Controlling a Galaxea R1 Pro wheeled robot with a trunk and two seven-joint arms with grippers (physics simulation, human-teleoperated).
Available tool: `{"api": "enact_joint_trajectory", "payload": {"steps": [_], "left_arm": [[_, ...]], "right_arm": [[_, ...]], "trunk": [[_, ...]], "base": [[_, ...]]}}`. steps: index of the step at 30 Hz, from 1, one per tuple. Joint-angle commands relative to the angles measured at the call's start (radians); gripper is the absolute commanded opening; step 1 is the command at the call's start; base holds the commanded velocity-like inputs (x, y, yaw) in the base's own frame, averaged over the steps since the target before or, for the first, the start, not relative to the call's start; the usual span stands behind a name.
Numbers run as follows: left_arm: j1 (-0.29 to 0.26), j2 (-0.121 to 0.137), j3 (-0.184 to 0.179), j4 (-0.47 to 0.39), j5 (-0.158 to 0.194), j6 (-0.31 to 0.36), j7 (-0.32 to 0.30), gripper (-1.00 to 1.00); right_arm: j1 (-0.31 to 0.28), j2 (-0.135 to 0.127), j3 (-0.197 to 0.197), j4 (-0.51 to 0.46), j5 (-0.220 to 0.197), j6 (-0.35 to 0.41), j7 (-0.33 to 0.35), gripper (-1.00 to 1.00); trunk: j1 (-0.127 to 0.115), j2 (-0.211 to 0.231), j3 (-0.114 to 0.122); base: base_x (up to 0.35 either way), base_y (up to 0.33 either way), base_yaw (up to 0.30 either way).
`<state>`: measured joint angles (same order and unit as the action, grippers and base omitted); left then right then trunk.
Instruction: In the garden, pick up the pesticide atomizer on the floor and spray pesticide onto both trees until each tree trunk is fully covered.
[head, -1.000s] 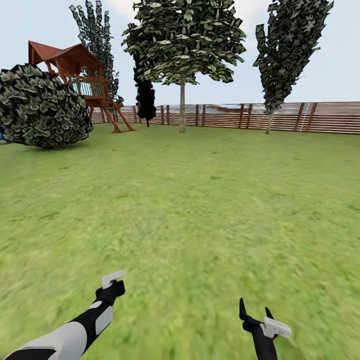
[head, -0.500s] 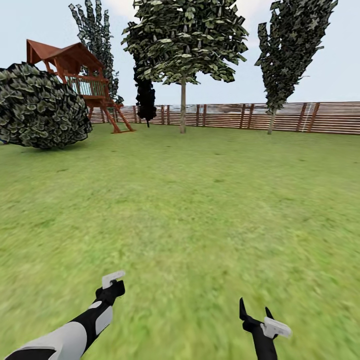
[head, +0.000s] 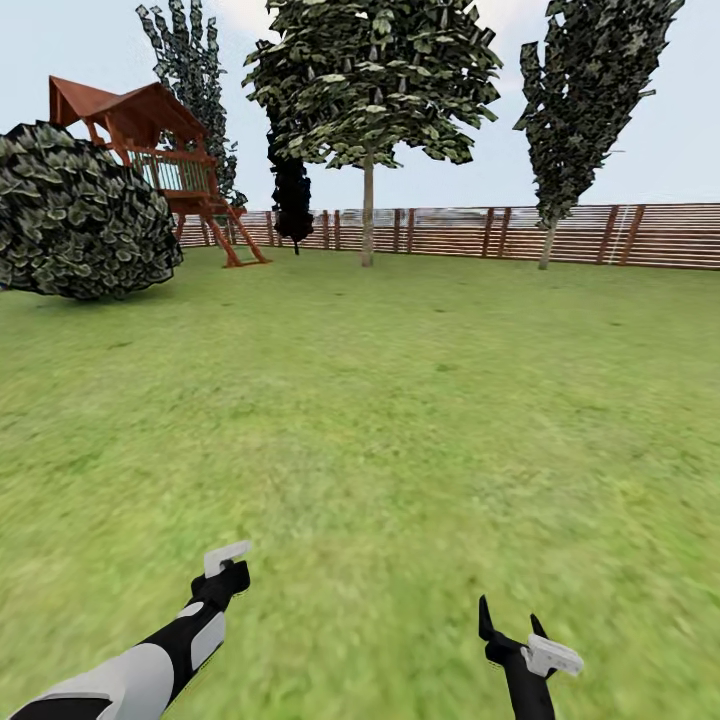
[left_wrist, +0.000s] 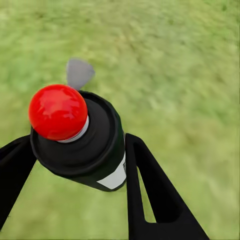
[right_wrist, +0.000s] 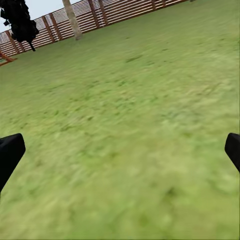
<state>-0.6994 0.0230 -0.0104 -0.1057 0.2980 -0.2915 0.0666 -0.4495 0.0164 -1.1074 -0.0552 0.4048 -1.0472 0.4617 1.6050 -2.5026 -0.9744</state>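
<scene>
Black atomizer (left_wrist: 87, 150), red cap, white label, clamped in left hand (left_wrist: 75, 165).

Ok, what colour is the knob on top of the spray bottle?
Red, clearest in the left wrist view: the knob tops the spray bottle.

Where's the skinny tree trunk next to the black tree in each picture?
Head view: tree trunk near the top middle, in front of the fence.
Right wrist view: tree trunk far off, in front of the same fence.
Left wrist view: faces grass, with the atomizer between the fingers.
Shared landmark: the black tree beside the trunk.
</scene>
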Motion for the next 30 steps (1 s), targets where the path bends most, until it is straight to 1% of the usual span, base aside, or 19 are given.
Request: {"api": "enact_joint_trajectory", "payload": {"steps": [1,30], "left_arm": [[0.000,0.000,0.000,0.000,0.000,0.000,0.000,-1.00],[0.000,0.000,0.000,0.000,0.000,0.000,-0.001,-1.00]], "right_arm": [[0.000,0.000,0.000,0.000,0.000,0.000,0.000,1.00],[0.000,0.000,0.000,0.000,0.000,0.000,0.000,1.00]], "trunk": [[0.000,0.000,0.000],[0.000,0.000,0.000]], "base": [[0.335,0.113,0.000],[0.335,0.113,0.000]]}}
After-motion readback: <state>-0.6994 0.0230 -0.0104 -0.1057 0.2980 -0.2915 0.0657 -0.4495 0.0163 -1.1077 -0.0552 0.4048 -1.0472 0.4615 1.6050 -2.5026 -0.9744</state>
